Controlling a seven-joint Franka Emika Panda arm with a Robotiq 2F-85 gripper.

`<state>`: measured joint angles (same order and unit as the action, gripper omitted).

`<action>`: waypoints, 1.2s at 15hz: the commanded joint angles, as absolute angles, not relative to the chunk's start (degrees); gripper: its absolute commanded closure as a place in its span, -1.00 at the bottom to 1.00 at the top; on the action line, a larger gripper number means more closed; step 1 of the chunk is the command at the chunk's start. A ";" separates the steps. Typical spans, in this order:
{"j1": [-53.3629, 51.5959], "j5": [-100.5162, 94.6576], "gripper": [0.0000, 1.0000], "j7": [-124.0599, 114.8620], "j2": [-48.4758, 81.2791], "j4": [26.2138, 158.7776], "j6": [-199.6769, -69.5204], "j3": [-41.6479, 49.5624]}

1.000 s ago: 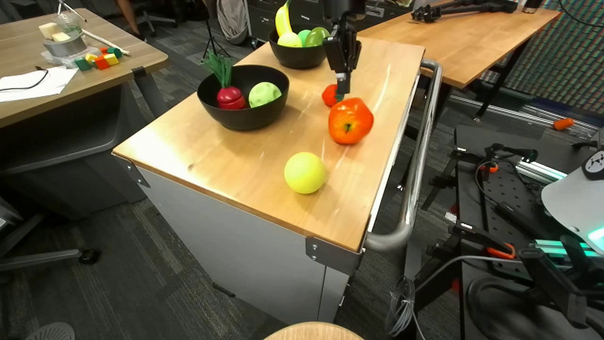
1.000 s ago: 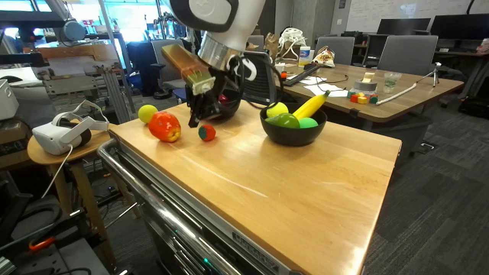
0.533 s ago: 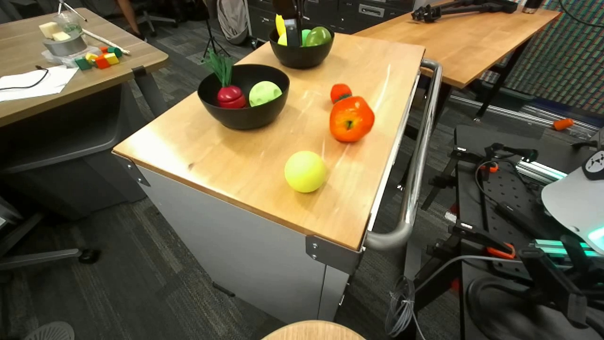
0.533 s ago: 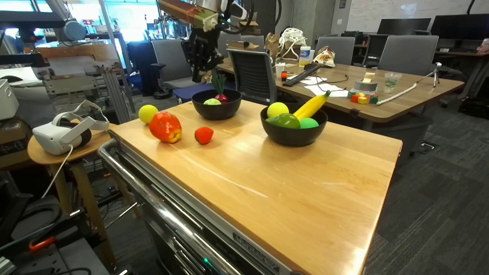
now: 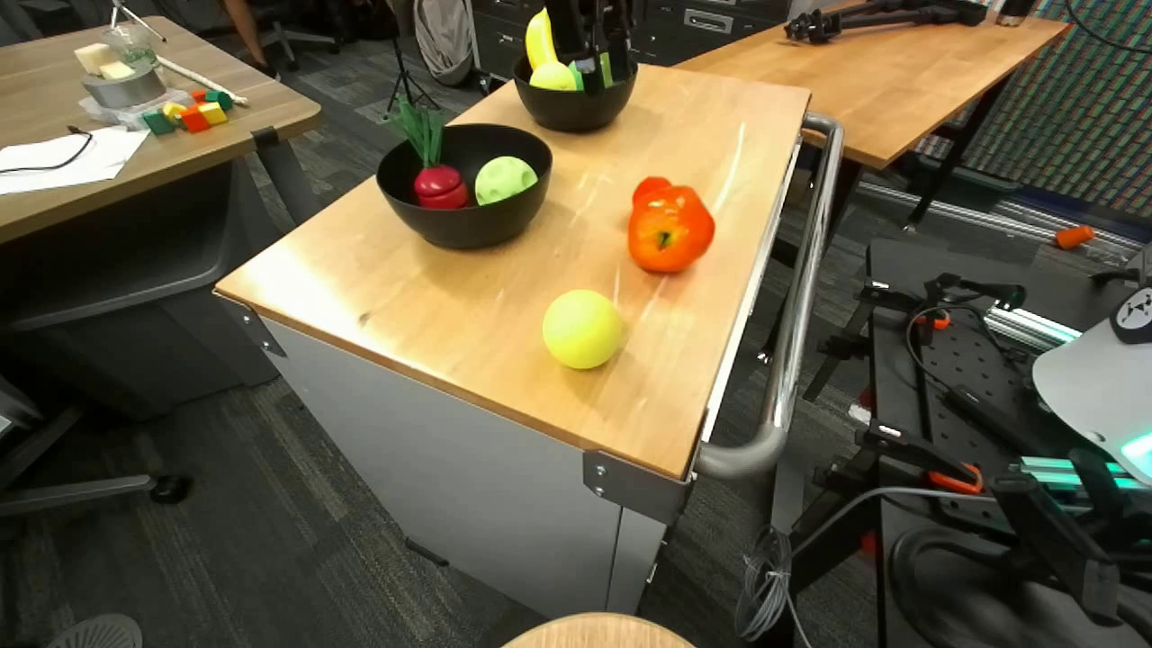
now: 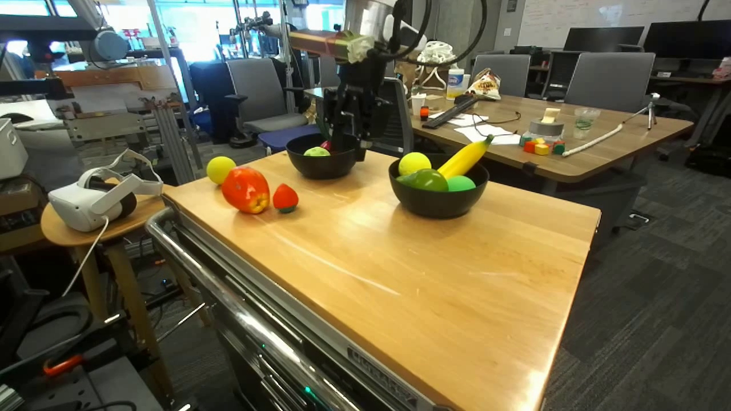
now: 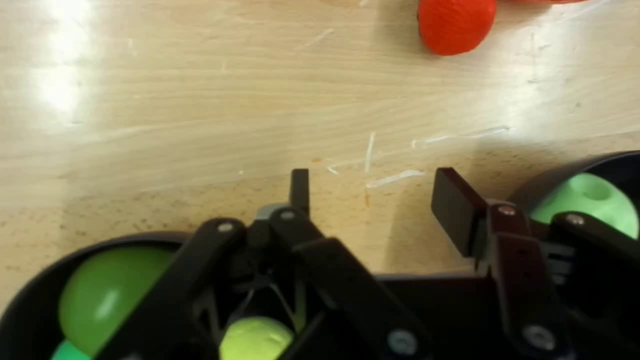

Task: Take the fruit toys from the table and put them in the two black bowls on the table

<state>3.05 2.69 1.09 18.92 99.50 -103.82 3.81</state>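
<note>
Three of the fruit toys (image 5: 671, 236) lay loose on the light wooden tabletop (image 5: 405, 297): a large, glossy orange-red fruit (image 6: 245, 190), a small red fruit (image 6: 285, 196) with a dark green cap (image 6: 285, 209), and a plain yellow ball (image 5: 582, 328). The small red fruit sat just beside the large one; whether the two touched could not be told. The plain yellow ball lay near one end of the tabletop.

The two black bowls (image 5: 468, 229) stood upright and apart from each other on the same surface. One bowl (image 6: 440, 205) contained a yellow banana (image 6: 465, 160), one end of it sticking up over the rim, together with a yellow-green ball (image 6: 415, 164), a dark green piece (image 6: 427, 180) and a brighter green piece (image 6: 461, 183). The second bowl (image 6: 314, 168) contained a pale green, dimpled ball (image 5: 504, 180) and a red toy (image 5: 439, 187) with long green leaves (image 5: 418, 135) that rose above the rim.

The pincer (image 7: 372, 200) hung above the tabletop between the two bowls, pointing down. Its fingers (image 7: 300, 190) were spread apart, and bare wood showed through the gap between them in the wrist view.

A metal rail (image 5: 805, 288) ran along one side of the tabletop. In an exterior view, a white headset (image 6: 108, 188) rested on a round wooden stool (image 6: 60, 233) near the tabletop.
</note>
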 commanded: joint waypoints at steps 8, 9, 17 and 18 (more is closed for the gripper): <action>4.24 3.48 -1.00 -8.21 12.27 111.97 -116.59 5.53; 3.65 2.52 -1.00 -10.11 10.59 115.13 -121.01 5.59; 2.12 -6.55 -1.00 -18.28 3.96 127.43 -135.97 4.70; 2.03 -6.64 -1.00 -18.47 2.87 128.65 -136.46 4.58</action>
<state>1.60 -6.66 -18.54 2.83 128.81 -136.65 4.98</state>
